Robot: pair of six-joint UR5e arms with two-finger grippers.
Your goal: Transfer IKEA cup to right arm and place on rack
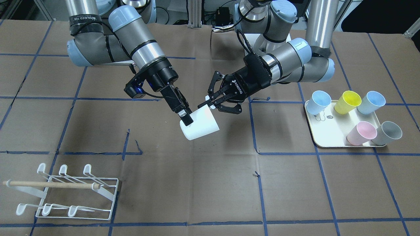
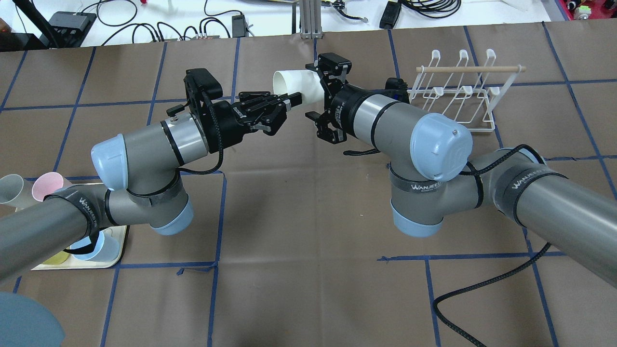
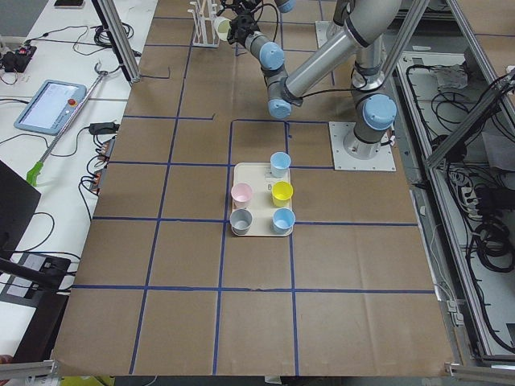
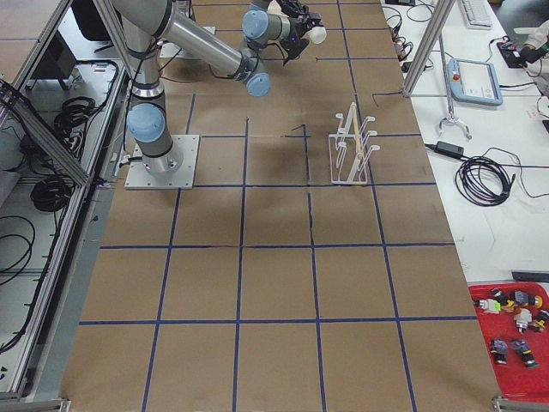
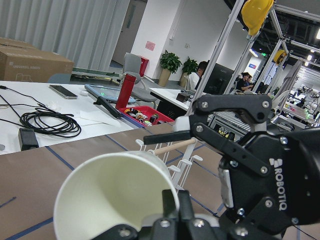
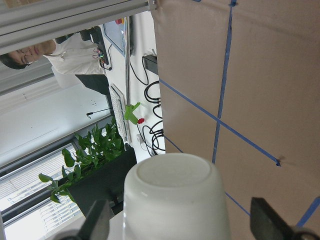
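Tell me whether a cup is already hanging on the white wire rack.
No, every prong of the rack is bare, and the white cup is in the air well away from it.

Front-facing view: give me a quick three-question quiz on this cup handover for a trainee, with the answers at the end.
1. How many cups are on the cream tray?
2. True or false: the wire rack already holds a cup.
3. Which cup is between the left gripper and the right gripper? A pink, B white, C yellow.
Key: 1. five. 2. false, its prongs are bare. 3. B, the white cup.
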